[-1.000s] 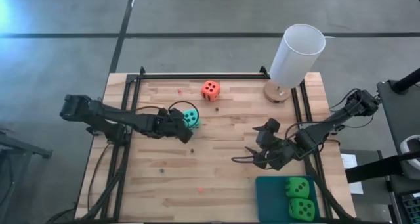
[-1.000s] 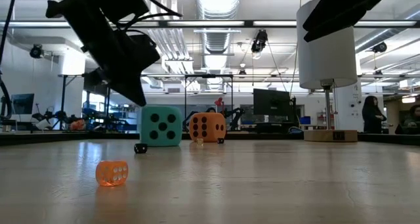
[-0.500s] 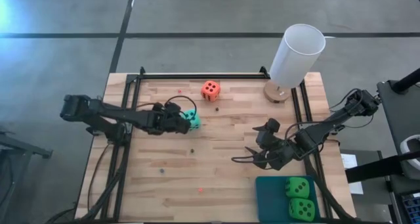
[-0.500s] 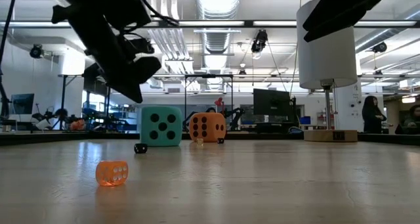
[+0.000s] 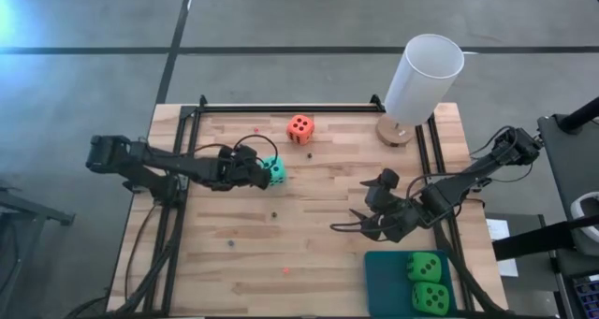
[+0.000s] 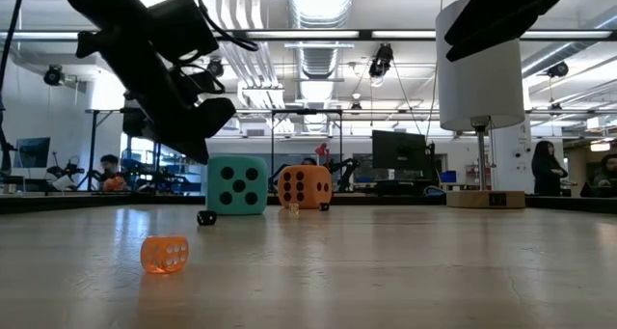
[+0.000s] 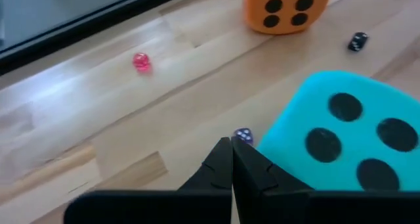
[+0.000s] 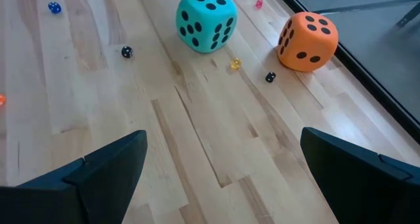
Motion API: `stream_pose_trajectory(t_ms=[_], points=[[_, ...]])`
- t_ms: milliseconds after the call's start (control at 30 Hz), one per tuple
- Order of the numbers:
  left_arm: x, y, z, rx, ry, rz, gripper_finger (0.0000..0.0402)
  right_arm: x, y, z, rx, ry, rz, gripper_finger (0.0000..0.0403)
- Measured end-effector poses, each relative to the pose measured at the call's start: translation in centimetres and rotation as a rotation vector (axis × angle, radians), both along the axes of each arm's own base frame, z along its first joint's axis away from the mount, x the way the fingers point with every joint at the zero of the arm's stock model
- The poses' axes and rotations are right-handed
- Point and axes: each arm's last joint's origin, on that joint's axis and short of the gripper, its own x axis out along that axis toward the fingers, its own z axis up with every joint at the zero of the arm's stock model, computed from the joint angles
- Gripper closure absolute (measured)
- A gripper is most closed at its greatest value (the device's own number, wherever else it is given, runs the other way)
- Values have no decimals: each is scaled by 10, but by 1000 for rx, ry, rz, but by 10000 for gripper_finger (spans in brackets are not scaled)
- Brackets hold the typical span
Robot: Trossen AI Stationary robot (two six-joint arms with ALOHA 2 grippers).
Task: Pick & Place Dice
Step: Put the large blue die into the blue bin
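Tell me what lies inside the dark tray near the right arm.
The tray holds two green dice, one beside the other, each with dark pips facing up. The tray floor under them is covered, so anything beneath them cannot be seen.

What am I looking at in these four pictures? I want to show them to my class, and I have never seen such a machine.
It is a robot with two dark arms at a wooden table; each arm ends in a two-finger pincer. One picture looks straight down from above, one looks level across the tabletop, and the other two come from cameras on each arm's wrist.

From above, the left pincer is shut and holds nothing; it sits right beside the turquoise die. The right pincer waits wide open over bare wood, also holding nothing.

An orange-red die lies near the far edge of the table. Two green dice already lie on a dark teal tray at the near right corner. A tall white cylinder stands at the far right. Several tiny dice are scattered about, such as the small orange one in the level view.
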Motion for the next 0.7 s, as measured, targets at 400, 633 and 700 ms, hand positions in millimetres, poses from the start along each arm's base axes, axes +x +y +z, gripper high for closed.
stream_pose_trajectory(t_ms=[400, 633, 700], points=[[1, 0, -2, -18, -24, -28, 401, 0, 0, 0, 2, -3, 0, 3], [4, -1, -1, -21, -50, -40, 401, 0, 0, 0, 3, -3, 0, 3], [4, -1, -1, -21, -50, -40, 401, 0, 0, 0, 4, -3, 0, 3]])
